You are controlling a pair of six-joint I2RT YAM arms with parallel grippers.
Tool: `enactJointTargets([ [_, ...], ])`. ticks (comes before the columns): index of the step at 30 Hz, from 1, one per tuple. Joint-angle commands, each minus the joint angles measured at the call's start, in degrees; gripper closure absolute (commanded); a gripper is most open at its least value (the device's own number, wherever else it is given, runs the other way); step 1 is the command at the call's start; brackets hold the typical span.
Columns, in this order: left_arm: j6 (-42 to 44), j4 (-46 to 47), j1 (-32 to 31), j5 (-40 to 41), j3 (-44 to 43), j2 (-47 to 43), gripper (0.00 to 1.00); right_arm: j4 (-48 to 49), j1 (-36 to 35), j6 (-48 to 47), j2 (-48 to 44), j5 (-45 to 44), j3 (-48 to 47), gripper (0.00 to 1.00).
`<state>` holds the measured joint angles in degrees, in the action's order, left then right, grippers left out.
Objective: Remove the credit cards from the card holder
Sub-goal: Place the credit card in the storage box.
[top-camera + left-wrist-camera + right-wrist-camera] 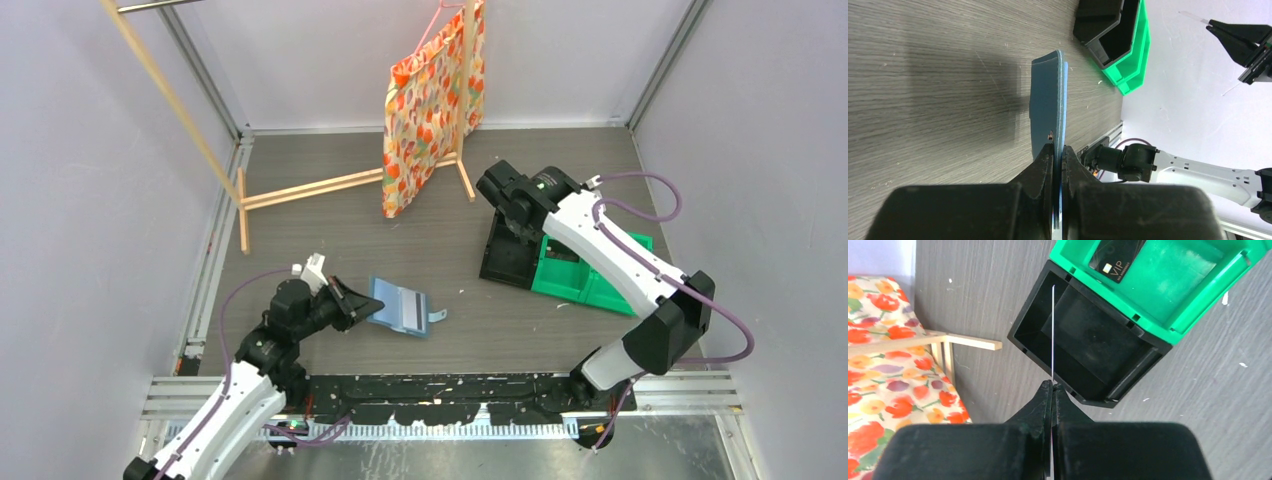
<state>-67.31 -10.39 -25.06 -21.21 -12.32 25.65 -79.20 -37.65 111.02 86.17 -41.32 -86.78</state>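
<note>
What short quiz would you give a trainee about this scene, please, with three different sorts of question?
1. True or false: the left end effector is shut on the card holder.
2. Fill in: the dark card lying in the green bin reads ___.
3. The right end effector pinches a thin card above: A) the black bin, B) the green bin, C) the card holder.
Key: 1 true; 2 VIP; 3 A.

A robotics lab test cell: plain white walls (70,200), aluminium frame rails (203,75)
</note>
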Motion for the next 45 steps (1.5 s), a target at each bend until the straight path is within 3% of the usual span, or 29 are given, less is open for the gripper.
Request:
enactJointTargets([
  [1, 1.4, -4.0, 0.3, 0.4, -3.4, -3.4, 1.00, 1.1, 0.3, 12.2, 2.5, -4.6, -1.7, 0.99],
  [15, 0.4, -8.1, 0.3, 0.6, -3.0, -8.5, 0.99, 5.9, 3.2, 22.9, 12.3, -1.8, -0.6, 0.99],
  [25, 0.5, -11.6, 0.3, 0.9, -3.8, -10.5, 0.99, 11.5, 7.1, 24.7, 17.8, 8.6, 0.3, 0.99],
  [40, 0.2, -14.0, 0.3, 0.4, -4.7, -12.6, 0.99, 13.0, 10.5, 27.8, 25.3, 12.3, -4.4, 0.99],
  [41, 0.1, -14.1, 0.3, 0.4, -4.7, -12.7, 0.99, 13.6, 10.7, 27.0, 25.5, 12.5, -4.5, 0.94],
  [43, -0.1, -14.3, 0.3, 0.4, -4.6, -13.2, 0.99, 16.0, 11.0, 25.5, 25.5, 12.8, -3.7, 0.63],
  [45, -0.3, -14.5, 0.3, 0.6, -4.4, -13.9, 0.99, 18.3, 11.0, 24.7, 25.4, 13.0, -2.9, 0.55],
])
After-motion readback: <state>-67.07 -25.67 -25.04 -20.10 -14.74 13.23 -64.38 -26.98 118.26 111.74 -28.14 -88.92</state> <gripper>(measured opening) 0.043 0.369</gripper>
